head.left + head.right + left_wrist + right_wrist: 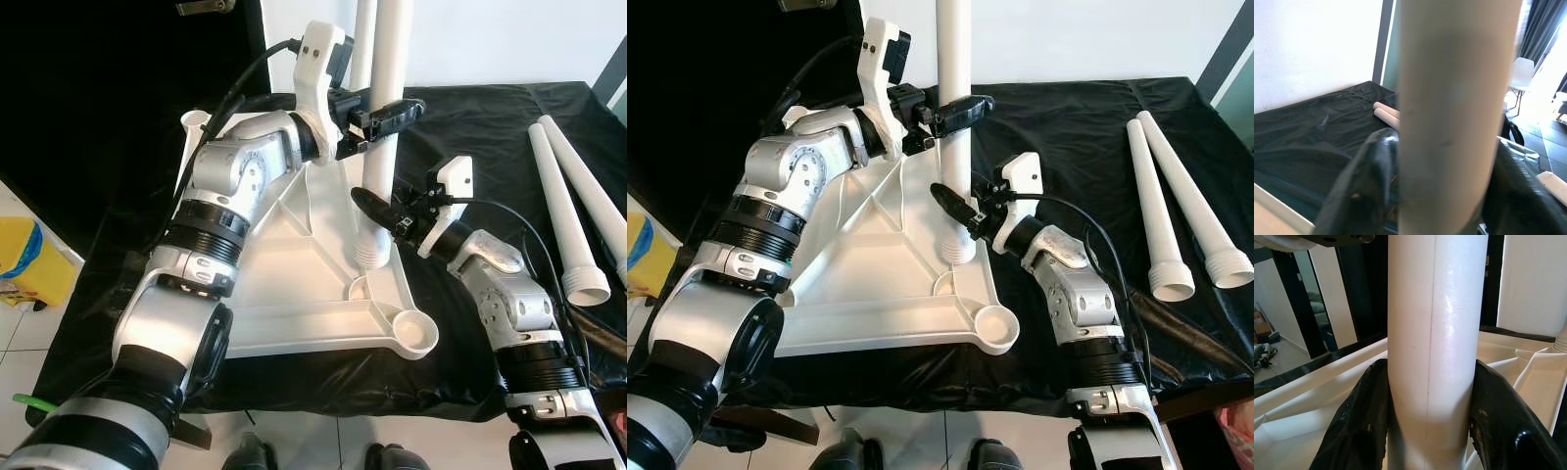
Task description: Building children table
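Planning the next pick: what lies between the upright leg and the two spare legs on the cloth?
Only the right hand and bare black cloth, seen in the right eye view.

A table draped in black cloth (470,108) carries a white rectangular plastic tabletop (294,264) lying upside down beneath both grippers, and two loose white tapered legs (578,211) well right of the right gripper (377,201).

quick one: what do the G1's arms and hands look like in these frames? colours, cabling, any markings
Both arms are glossy silver shells joined by black ribbed rings. The left hand and right hand each carry two long, glossy black fingers on a white angular wrist bracket. A black cable loops from each forearm up to its bracket. No markings are legible.
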Robot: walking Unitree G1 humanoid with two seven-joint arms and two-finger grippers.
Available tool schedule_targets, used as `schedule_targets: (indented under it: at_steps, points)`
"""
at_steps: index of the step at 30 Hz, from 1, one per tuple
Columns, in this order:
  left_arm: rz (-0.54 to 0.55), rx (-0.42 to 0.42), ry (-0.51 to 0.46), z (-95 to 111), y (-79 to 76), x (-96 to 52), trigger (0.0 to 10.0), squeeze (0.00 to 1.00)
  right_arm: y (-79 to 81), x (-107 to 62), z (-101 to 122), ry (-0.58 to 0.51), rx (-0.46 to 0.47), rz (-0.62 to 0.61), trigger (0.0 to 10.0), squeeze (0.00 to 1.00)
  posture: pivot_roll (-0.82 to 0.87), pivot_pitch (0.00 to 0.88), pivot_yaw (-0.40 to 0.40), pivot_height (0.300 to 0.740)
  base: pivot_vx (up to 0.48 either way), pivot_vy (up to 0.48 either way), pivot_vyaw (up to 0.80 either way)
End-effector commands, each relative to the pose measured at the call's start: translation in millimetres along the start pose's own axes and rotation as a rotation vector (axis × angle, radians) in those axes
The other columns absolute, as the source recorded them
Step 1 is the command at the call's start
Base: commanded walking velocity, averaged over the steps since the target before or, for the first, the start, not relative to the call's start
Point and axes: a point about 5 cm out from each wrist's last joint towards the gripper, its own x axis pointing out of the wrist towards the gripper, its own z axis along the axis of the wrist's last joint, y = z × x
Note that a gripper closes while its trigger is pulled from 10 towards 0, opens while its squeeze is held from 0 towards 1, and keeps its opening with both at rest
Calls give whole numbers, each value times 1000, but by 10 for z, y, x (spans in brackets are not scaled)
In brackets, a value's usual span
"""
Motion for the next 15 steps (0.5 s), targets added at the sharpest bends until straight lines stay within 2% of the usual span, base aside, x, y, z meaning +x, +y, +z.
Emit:
schedule_targets:
  at_steps: [1,14,15]
  points:
    - [1,31,-15,109,-13,11,0,0,35,19,14,-6,-7,25,10000,0,-45,95,41,740,0,0,0]
    - [-19,58,-5,143,-58,32,0,0,-4,25,25,-8,-2,-13,10000,0,-42,92,40,740,0,0,0]
    - [-19,60,-1,148,-71,42,10000,0,-5,29,22,-7,1,-19,10000,0,-42,91,40,740,0,0,0]
